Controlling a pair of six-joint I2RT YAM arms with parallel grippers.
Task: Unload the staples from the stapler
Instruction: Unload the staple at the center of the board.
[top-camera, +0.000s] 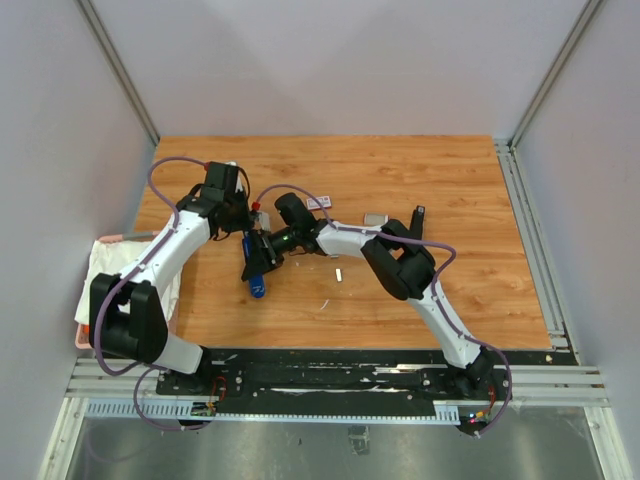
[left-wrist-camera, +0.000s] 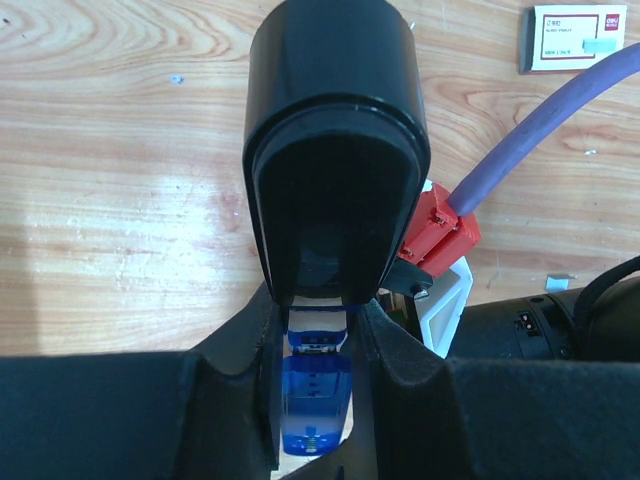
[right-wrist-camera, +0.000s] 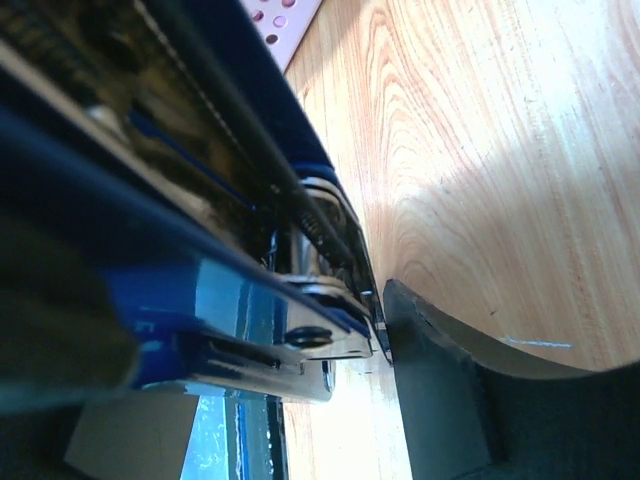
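1. Over the left half of the table (top-camera: 440, 180), a blue stapler (top-camera: 258, 272) is held between the left gripper (top-camera: 250, 225) and the right gripper (top-camera: 264, 250). One short bar of staples (top-camera: 339, 273) is seen lying on the wood, well apart from the stapler.
2. Through the left wrist camera, the left fingers (left-wrist-camera: 400, 400) are seen clamped on the stapler's blue body. A red-and-white box (left-wrist-camera: 575, 38) lies beyond. The word "deli" can be read on its red strip; the small print cannot.
3. Through the right wrist camera, the stapler is shown opened, with its spring (right-wrist-camera: 320, 235) and metal rail (right-wrist-camera: 300, 345) bared. It is gripped between the right fingers (right-wrist-camera: 450, 400), the metal edge against one of them. Whether any staples are in the rail cannot be told. No writing can be read on the edge of a pink basket with holes.
4. The step is judged to be emptying the rail. The body should be pinned firmly, the opened half held wide, and the rail tipped over bare wood so that loose bars are dropped clear of both grippers.
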